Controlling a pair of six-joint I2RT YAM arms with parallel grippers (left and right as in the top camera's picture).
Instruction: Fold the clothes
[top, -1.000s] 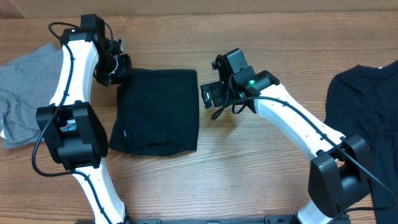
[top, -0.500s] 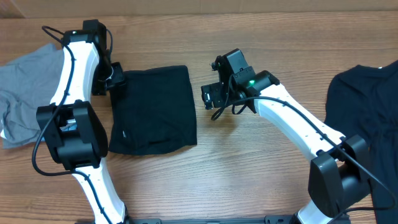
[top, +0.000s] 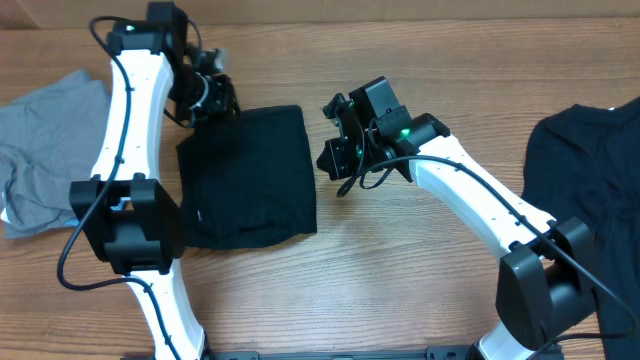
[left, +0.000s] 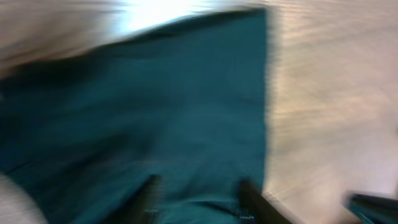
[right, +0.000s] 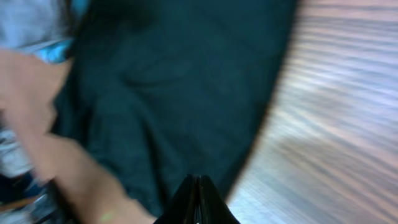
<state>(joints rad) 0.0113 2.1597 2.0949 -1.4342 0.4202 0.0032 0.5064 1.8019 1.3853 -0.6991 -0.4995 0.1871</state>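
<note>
Black fingers of the left gripper stand moderately apart in the left wrist view, with nothing pinched between them. Dark cloth fills the picture above them, though the view is badly blurred. From overhead, the left gripper hangs at the far left corner of the folded black garment, which spreads away from it toward 5 o'clock. Whether the tips touch the cloth cannot be told. The grey garment lies crumpled at 8 o'clock from this gripper, past the white arm, at the table's left edge.

The right gripper has its jaws pressed together to a single point, with nothing visible between them. In its blurred wrist view the dark cloth runs from 9 to 12 o'clock, and bare wood lies at 2 o'clock. From overhead, the right gripper sits just beside the folded garment's right edge, the cloth at its 9 o'clock. A second black garment lies unfolded well apart at 3 o'clock, running off the right edge of the wooden table.
</note>
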